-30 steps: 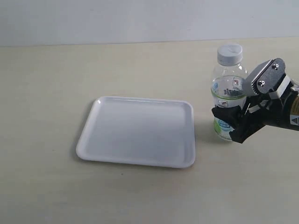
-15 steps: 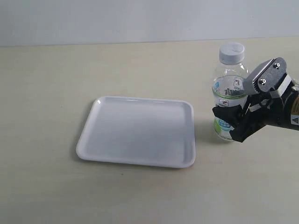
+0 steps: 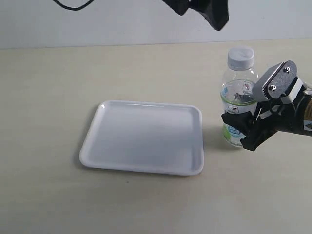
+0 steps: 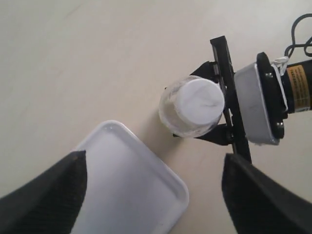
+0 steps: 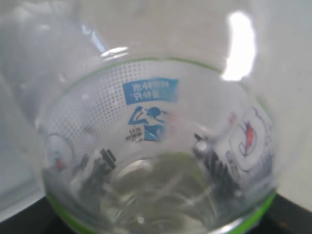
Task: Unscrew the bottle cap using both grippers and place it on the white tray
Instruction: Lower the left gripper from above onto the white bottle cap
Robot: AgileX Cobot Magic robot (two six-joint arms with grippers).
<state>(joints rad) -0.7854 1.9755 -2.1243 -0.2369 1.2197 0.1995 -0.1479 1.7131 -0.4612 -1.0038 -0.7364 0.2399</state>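
The clear bottle (image 3: 238, 100) with its lime label stands upright right of the white tray (image 3: 112, 146), and the white bottle cap (image 3: 241, 56) sits on its neck. My right gripper (image 3: 240, 130), the one with the silver-grey plate (image 4: 256, 105), is shut on the bottle's lower body. In the right wrist view the bottle (image 5: 156, 146) fills the picture. My left gripper (image 3: 200, 10), all black, hangs high above, left of the cap, and is open. From the left wrist the cap (image 4: 197, 101) shows from above, beyond the spread fingers (image 4: 53, 195).
A tray corner (image 4: 168, 187) lies under the left gripper. Bare beige table (image 3: 48, 78) surrounds the tray. A black cable (image 3: 73, 5) hangs at the top left of the exterior view.
My left gripper has come into the exterior view at the top, above and left of the bottle. The right gripper and bottle have stayed almost still.
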